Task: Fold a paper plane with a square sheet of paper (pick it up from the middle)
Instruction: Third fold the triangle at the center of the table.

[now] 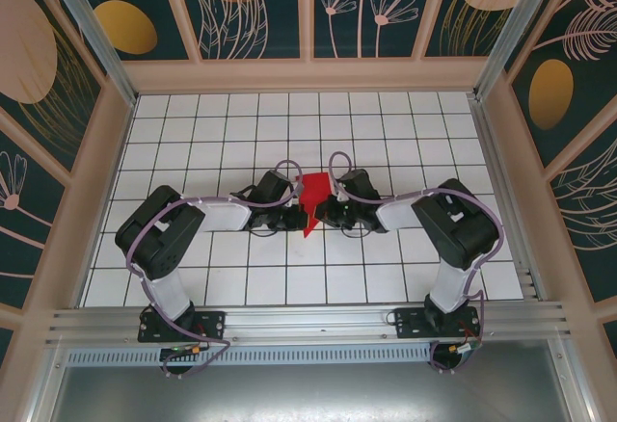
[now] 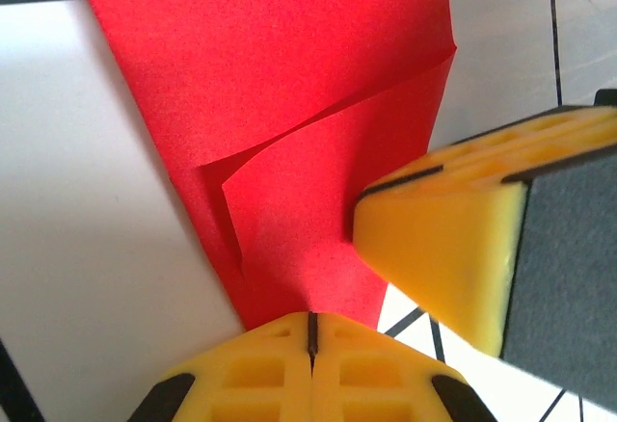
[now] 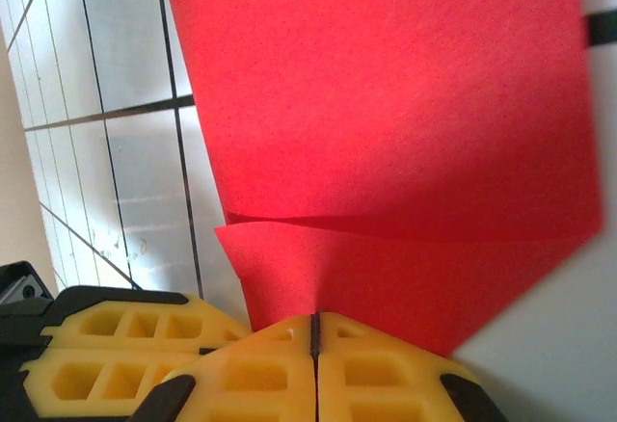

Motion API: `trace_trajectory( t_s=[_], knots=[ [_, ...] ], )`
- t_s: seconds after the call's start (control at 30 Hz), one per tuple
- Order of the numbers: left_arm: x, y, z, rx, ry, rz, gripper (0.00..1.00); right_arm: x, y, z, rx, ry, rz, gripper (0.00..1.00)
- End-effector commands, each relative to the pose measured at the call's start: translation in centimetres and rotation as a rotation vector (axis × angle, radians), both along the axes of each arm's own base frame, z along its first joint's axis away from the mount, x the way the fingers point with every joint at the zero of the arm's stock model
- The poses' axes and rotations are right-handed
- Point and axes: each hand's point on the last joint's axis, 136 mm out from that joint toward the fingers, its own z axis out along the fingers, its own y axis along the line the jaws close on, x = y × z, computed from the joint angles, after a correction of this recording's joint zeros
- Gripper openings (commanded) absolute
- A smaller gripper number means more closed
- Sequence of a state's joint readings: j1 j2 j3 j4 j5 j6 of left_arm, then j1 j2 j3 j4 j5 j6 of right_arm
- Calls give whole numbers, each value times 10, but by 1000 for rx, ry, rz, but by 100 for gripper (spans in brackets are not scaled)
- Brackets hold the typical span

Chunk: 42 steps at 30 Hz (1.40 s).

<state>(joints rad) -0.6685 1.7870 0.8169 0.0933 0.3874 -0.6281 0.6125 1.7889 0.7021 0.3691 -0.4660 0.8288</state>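
Note:
The red paper point(image 1: 312, 200) is partly folded, with a pointed lower tip, and lies between both grippers at the table's middle. My left gripper point(image 1: 289, 198) is shut on its left side; in the left wrist view the yellow fingertips point(image 2: 311, 330) pinch the paper point(image 2: 289, 104), whose loose flap curls open. My right gripper point(image 1: 330, 202) is shut on the right side; in the right wrist view the closed tips point(image 3: 315, 330) clamp the layered sheet point(image 3: 405, 123). The right gripper's yellow finger point(image 2: 453, 249) shows close beside the paper in the left wrist view.
The white gridded table point(image 1: 386, 133) stretches around the arms, bounded by beige-framed dark walls and a metal rail point(image 1: 308, 321) at the near edge. The left gripper's yellow fingers point(image 3: 106, 345) appear at the lower left of the right wrist view.

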Motion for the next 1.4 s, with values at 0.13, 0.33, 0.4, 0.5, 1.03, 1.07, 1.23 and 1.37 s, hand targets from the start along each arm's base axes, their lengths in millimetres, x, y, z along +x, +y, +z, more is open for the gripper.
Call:
trace_trajectory(
  t_s=[0.13, 0.33, 0.4, 0.5, 1.03, 1.07, 1.23, 1.37],
  knots=[
    [-23, 55, -56, 266, 80, 44, 0, 29, -37, -15, -65, -4, -111, 9],
    [-26, 58, -57, 270, 80, 44, 0, 44, -55, -19, -81, -12, -154, 10],
    [-26, 58, -56, 269, 77, 41, 0, 49, -60, -18, -76, -16, -165, 10],
    [-28, 57, -54, 263, 73, 27, 0, 55, -62, -8, -67, -40, -166, 12],
    [-34, 39, 6, 126, -38, -107, 5, 24, -56, 27, -14, -66, -132, 34],
    [-30, 37, 13, 114, -54, -97, 6, 20, -53, 27, -7, -63, -121, 36],
    [-5, 30, 40, 102, -126, -27, 12, 12, -40, 27, 15, -55, -90, 40],
    [6, 32, 32, 145, -124, 9, 10, 10, -32, 27, 47, -48, -73, 43]
  ],
)
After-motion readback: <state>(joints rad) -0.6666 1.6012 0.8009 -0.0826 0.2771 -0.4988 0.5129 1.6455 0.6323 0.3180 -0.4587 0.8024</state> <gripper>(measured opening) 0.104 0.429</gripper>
